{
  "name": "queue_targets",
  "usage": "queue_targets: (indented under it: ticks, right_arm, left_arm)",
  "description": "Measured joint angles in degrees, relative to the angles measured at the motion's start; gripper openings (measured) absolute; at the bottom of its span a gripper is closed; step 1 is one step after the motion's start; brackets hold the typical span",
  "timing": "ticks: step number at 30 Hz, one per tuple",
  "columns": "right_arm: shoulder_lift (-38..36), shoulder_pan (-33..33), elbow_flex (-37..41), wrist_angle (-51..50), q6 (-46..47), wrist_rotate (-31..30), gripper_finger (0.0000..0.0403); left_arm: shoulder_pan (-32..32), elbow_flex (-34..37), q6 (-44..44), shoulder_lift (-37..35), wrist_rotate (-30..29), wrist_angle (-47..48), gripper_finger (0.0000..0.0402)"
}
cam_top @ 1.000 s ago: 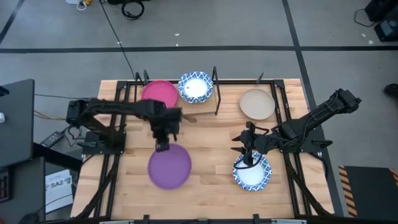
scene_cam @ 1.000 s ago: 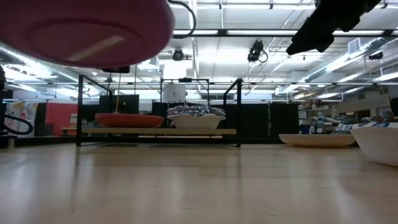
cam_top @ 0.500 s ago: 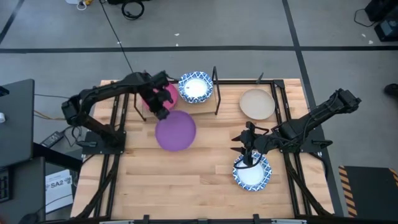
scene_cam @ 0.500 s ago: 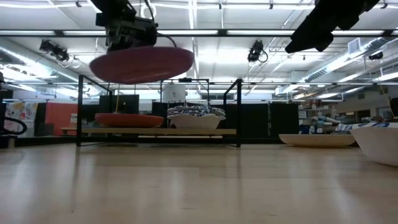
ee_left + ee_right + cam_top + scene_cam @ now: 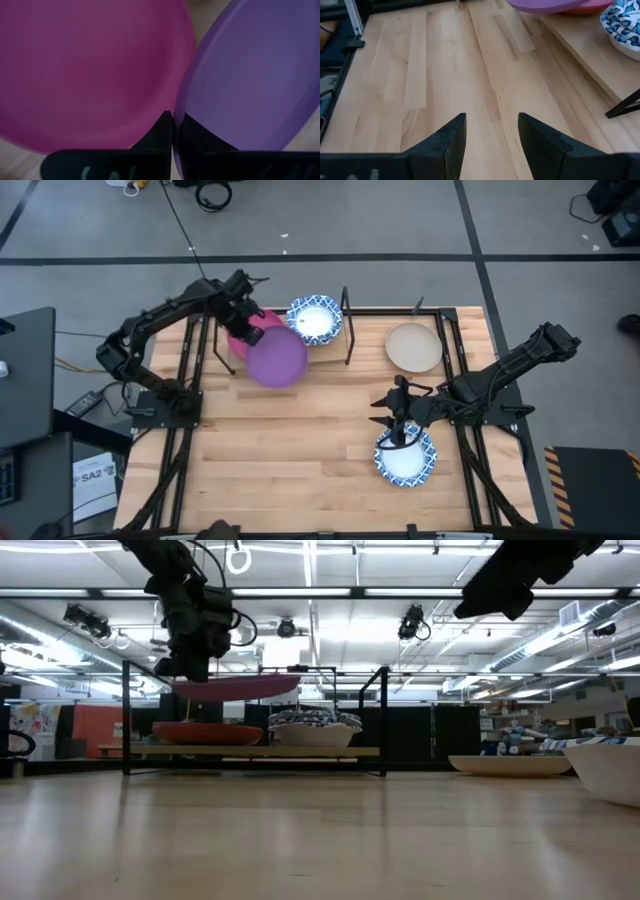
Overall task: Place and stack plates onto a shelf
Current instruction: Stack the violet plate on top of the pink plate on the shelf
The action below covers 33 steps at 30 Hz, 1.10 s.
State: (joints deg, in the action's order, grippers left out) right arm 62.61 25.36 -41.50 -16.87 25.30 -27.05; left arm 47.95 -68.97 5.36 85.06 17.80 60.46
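My left gripper (image 5: 247,330) is shut on a purple plate (image 5: 278,360). The plate hangs over the front of the shelf (image 5: 300,751), partly above a pink plate (image 5: 90,70) that rests on the shelf board. Beside the pink plate, a blue-and-white plate (image 5: 314,322) also sits on the shelf. My right gripper (image 5: 490,131) stands open over bare table at the right. It is just beyond another blue-and-white plate (image 5: 406,460) lying on the tabletop. My left gripper pinches the purple plate's rim (image 5: 181,107) between its two fingers, on the plate's far-left side. The fingers come from above, slanting down. The plate is lifted clear and roughly level (image 5: 235,688), a little above the pink plate.
A beige plate (image 5: 413,346) lies on the table at the far right, beside the shelf. The shelf's black upright posts (image 5: 347,330) stand around the plates. Bare wooden tabletop (image 5: 300,450) stretches across the middle and near side.
My left gripper has swung from the table's middle toward the far edge, turning as it went. It has carried the purple plate from above the bare tabletop to above the shelf's front and the pink plate. The plate has stayed lifted.
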Motion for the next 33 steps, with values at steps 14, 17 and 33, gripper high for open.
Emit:
queue_targets:
  ticks: [14, 17, 33]
  right_arm:
    - [0.0, -6.3, 0.0, 16.7, 0.0, -12.2, 0.0185]
    - [0.0, -9.3, 0.0, 18.8, 0.0, -12.3, 0.0185]
    - [0.0, -24.2, 0.0, 26.3, 3.2, -5.9, 0.0185]
  left_arm:
    - [0.2, 0.0, 5.7, 0.0, 0.4, -11.1, 0.0014]
    - [-1.1, 0.0, 6.4, 0.0, 1.1, -14.4, 0.0014]
    - [-12.8, 0.0, 13.6, 0.0, 1.9, -27.4, 0.0014]
